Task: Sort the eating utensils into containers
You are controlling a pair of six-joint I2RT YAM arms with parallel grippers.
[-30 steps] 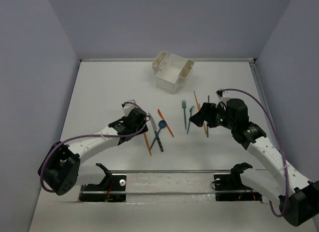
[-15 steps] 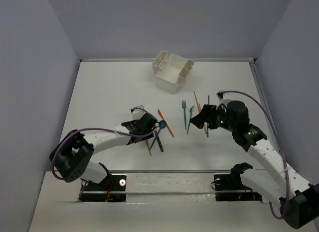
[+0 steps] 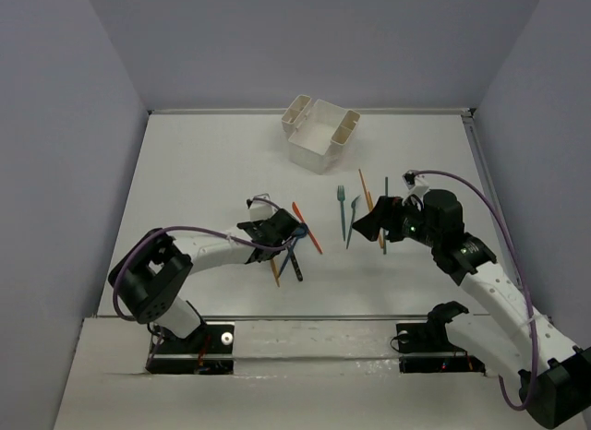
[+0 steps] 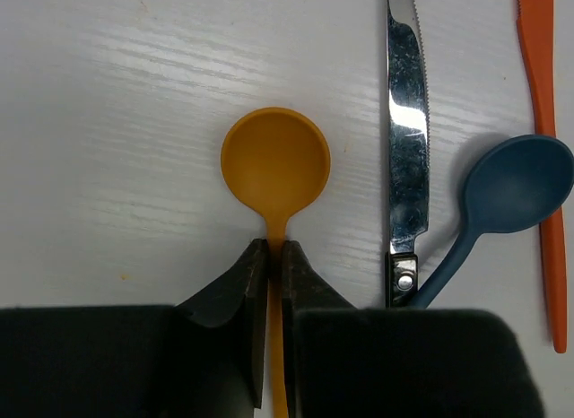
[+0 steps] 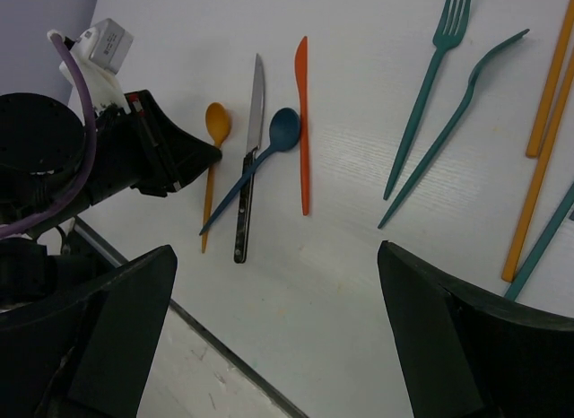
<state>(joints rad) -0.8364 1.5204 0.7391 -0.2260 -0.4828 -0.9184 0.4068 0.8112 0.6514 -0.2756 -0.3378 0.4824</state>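
Observation:
My left gripper (image 4: 275, 256) is shut on the neck of an orange spoon (image 4: 275, 162) that lies on the white table. In the top view the left gripper (image 3: 278, 230) sits over the left cluster: the orange spoon (image 3: 273, 271), a steel knife with a dark handle (image 3: 295, 263), a blue spoon (image 3: 299, 232) and an orange knife (image 3: 308, 229). My right gripper (image 3: 372, 223) is open and empty, hovering over two teal forks (image 3: 343, 211), orange chopsticks (image 3: 367, 201) and a teal chopstick (image 3: 385, 229). The white caddy (image 3: 306, 151) stands at the back.
The right wrist view shows its gripper (image 5: 278, 283) wide open above bare table, with the left gripper (image 5: 202, 156) at the orange spoon (image 5: 215, 122), the steel knife (image 5: 254, 122), the blue spoon (image 5: 283, 131) and the teal forks (image 5: 430, 86). The table's front rail (image 3: 314, 316) runs near the arm bases.
My left gripper has moved down to the orange spoon and shut on its neck. The right arm has shifted only slightly.

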